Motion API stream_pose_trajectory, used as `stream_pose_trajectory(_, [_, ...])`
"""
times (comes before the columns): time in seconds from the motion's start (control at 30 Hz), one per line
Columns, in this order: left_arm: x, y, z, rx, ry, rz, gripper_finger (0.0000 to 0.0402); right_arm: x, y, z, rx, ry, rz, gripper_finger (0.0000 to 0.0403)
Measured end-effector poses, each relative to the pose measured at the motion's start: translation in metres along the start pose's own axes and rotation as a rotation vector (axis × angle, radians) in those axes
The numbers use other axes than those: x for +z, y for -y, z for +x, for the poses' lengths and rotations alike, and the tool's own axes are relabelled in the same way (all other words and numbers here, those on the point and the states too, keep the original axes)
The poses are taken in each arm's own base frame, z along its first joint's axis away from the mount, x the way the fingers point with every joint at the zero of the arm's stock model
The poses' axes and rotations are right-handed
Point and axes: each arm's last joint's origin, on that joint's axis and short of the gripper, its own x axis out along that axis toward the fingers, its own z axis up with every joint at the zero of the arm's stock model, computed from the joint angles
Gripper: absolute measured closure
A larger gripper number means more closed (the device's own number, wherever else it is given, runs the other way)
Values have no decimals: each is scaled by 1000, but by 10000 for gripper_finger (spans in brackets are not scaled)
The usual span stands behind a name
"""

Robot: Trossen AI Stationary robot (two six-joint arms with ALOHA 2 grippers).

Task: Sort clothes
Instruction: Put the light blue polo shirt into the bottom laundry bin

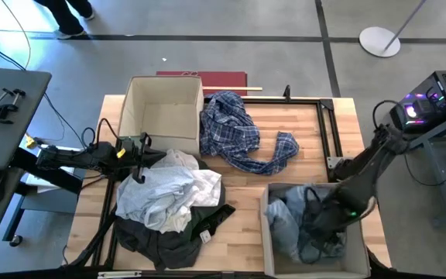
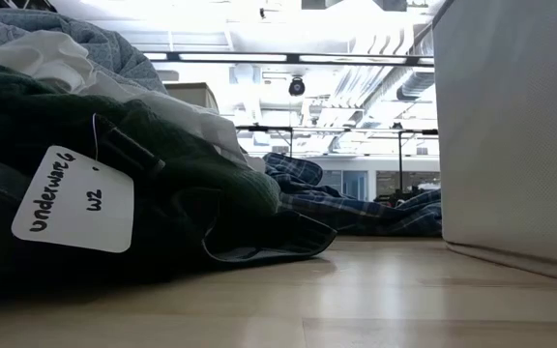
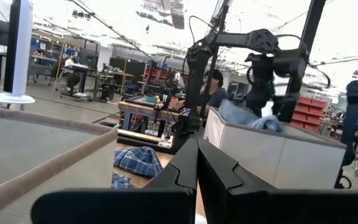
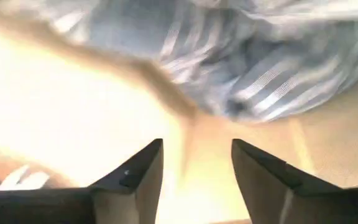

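Pale-blue garment: a light blue striped piece lies inside the beige bin at the table's near right corner; the right wrist view shows its stripes just past the fingers.
Right gripper: over that bin, at about rim height, its two fingers standing apart with a clear gap between them, nothing between them.
Plaid shirt: blue and white, spread on the wooden table between the two bins, one sleeve trailing toward the right.
Heap of clothes: white pieces on top, a dark green one and dark grey ones beneath, at the table's near left; in the low view the green piece carries a handwritten white tag.
Left gripper: over the heap's far edge, just beside the second bin; its fingers are pressed together, gripping nothing.
Second bin: beige, at the table's far left, no clothes inside.
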Motion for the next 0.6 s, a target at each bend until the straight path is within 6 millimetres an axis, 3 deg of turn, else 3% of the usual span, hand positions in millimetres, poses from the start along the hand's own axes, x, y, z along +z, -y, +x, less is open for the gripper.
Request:
stream_pose_trajectory(0.17, [0, 0, 0, 0, 0, -11, 401, -11, 15, -21, 77, 345, -71, 213])
stream_pose_trajectory(0.33, [1, 0, 0, -2, 12, -24, 401, -4, 18, -26, 14, 703, -171, 213])
stream_pose_trajectory(0.5, [4, 1, 0, -7, 40, -31, 401, 20, -9, -7, -97, 746, -372, 213])
stream_pose_trajectory(0.6, [4, 1, 0, -7, 45, -30, 401, 43, -23, 18, -219, 661, -439, 213])
